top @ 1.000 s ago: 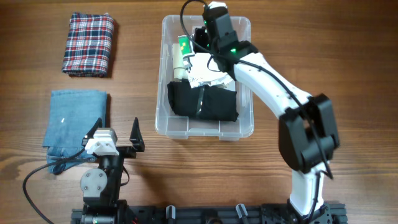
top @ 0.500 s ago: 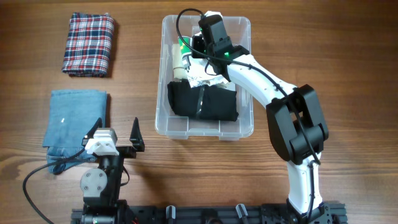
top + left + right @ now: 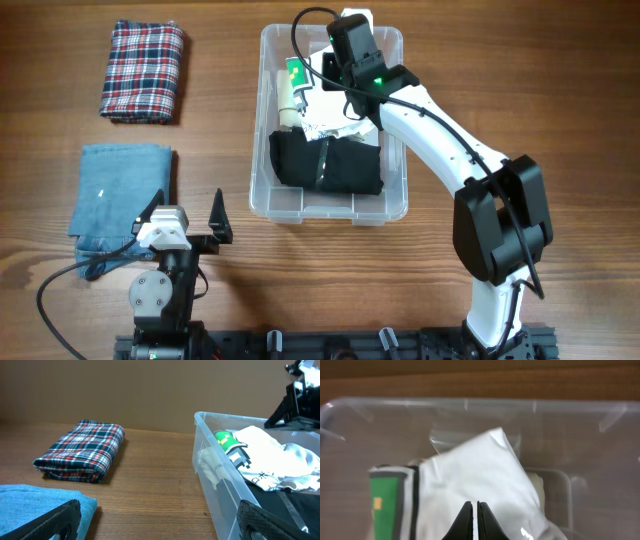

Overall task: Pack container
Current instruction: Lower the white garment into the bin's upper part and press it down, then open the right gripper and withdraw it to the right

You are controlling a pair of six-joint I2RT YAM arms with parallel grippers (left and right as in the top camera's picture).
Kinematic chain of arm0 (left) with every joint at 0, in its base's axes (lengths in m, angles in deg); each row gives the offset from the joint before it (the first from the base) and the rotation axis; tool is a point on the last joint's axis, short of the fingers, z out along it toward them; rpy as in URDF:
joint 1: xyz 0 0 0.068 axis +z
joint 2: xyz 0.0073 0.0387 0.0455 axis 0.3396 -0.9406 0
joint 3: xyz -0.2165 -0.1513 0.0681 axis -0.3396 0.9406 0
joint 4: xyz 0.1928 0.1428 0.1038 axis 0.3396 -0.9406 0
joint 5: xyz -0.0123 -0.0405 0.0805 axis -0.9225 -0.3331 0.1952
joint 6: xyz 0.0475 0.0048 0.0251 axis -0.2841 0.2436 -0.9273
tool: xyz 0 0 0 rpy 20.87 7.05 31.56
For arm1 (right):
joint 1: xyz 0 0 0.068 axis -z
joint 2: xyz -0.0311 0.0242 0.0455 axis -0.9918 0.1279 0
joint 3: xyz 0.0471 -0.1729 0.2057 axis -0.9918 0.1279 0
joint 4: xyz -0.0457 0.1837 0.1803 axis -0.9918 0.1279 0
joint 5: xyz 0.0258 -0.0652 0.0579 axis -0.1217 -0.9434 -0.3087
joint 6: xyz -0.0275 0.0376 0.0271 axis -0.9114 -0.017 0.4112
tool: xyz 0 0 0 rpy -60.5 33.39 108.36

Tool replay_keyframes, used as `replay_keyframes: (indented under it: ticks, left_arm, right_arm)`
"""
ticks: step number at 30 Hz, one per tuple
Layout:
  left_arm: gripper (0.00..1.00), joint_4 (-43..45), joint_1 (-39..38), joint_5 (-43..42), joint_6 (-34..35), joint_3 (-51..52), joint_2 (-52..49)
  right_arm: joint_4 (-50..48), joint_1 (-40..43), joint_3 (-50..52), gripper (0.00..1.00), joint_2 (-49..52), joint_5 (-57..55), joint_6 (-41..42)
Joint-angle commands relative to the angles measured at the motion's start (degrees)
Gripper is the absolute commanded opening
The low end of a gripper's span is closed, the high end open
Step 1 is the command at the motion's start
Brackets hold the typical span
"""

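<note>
Nearest, the left gripper (image 3: pixel 186 207) is resting with its fingers spread wide, holding nothing. Beyond it the container (image 3: pixel 330 211), a clear bin with a rounded rim, is sitting mid-table, holding a black garment (image 3: pixel 330 165) at its near end and a white printed garment farther back. The right gripper (image 3: pixel 472 510) is hovering there, fingers pressed together, perhaps touching the white garment.

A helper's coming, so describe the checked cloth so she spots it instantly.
Start at the clear container on the table and look left, where two folded cloths lie. The checked cloth is the one farther back, plaid in red, white and navy, unlike the plain blue cloth.
</note>
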Motion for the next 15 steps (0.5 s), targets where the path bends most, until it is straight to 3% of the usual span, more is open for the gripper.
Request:
replay_keyframes:
  ticks: [1, 9, 15]
  left_arm:
    - [1.00, -0.35, 0.33, 0.33, -0.87, 0.11, 0.42]
    - [1.00, -0.33, 0.33, 0.33, -0.87, 0.11, 0.42]
    - [1.00, -0.35, 0.33, 0.33, -0.87, 0.11, 0.42]
  right_arm:
    - [1.03, 0.31, 0.83, 0.04, 2.60, -1.68, 0.28]
    - [1.53, 0.28, 0.87, 0.04, 6.47, -1.53, 0.24]
    - [2.51, 0.31, 0.20, 0.04, 3.78, -1.77, 0.02]
